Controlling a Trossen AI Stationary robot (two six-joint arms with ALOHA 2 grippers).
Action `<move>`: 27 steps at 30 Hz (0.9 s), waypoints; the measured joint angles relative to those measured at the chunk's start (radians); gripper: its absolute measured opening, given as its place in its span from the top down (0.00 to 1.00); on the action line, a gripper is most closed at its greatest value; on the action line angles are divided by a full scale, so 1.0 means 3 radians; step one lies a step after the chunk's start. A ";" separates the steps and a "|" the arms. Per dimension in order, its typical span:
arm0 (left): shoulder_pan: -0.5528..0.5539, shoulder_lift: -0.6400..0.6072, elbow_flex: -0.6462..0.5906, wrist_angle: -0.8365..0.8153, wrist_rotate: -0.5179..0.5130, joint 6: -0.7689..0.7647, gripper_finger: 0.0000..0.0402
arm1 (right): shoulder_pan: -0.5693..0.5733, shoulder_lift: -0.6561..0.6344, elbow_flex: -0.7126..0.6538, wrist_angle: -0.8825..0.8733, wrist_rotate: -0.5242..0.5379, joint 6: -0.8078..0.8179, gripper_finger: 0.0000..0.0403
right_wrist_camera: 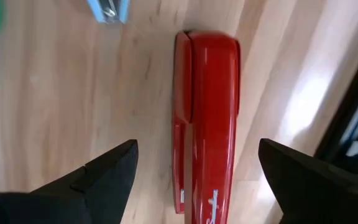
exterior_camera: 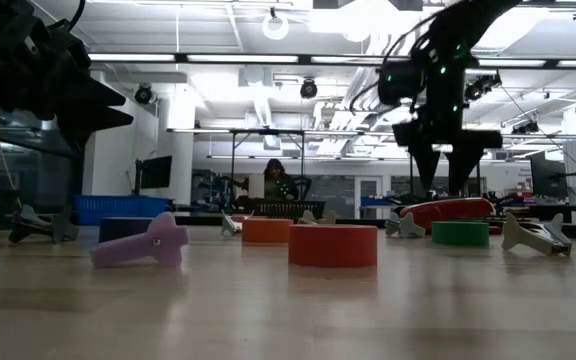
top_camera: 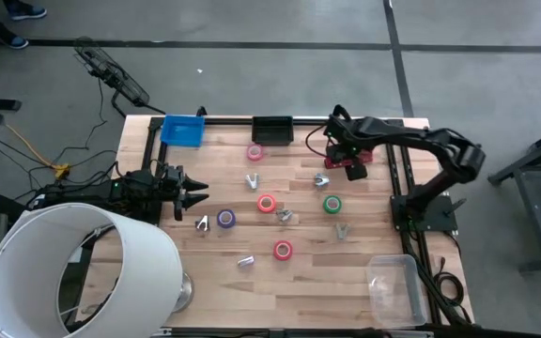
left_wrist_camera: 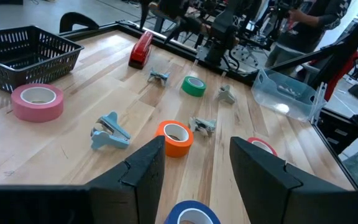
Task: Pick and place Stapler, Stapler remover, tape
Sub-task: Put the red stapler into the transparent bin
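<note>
A: While the right gripper (right_wrist_camera: 194, 165) hangs directly above the stapler (right_wrist_camera: 205, 118), how do its fingers stand?

B: Spread wide, one dark finger (right_wrist_camera: 107, 171) on each long side of the red body, neither touching it. The stapler lies flat on the wooden table (top_camera: 374, 225), near the far right corner, beside the arm's rail. In the low view the two fingertips point down just over the red body (exterior_camera: 448, 211).

A: And what lies around it?

B: A silvery staple remover (top_camera: 321, 178) sits just beside the stapler on the table's inner side. A green tape roll (top_camera: 332, 204) lies nearer the front, apart from both. A black mesh basket (top_camera: 272, 129) and a blue bin (top_camera: 183, 130) stand at the far edge.

A: State the left gripper's condition.

B: The left gripper (left_wrist_camera: 194, 162) rests at the left side of the table, fingers parted with nothing between them. A purple tape roll (top_camera: 225, 218) lies just ahead of it, with another staple remover (top_camera: 202, 222) between the two.

A: Remaining tape?

B: A pink roll (top_camera: 255, 152) lies near the basket, an orange roll (left_wrist_camera: 174, 137) sits mid-table, and a red roll (top_camera: 283, 250) is toward the front. A clear plastic container (top_camera: 394, 282) stands at the front right corner.

A: Anything beyond the table?

B: A large white lampshade-like cylinder (top_camera: 73, 268) at the front left.
</note>
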 joint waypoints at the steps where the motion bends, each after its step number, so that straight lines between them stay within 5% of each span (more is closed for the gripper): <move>1: -0.0001 0.0000 0.0001 0.0000 0.0000 -0.0001 0.56 | -0.0023 0.0060 0.0000 0.0029 0.0001 0.0001 0.19; 27: -0.0001 0.0000 0.0001 0.0000 0.0000 0.0000 0.56 | -0.0214 0.0611 0.0000 0.0312 -0.0426 0.0119 0.19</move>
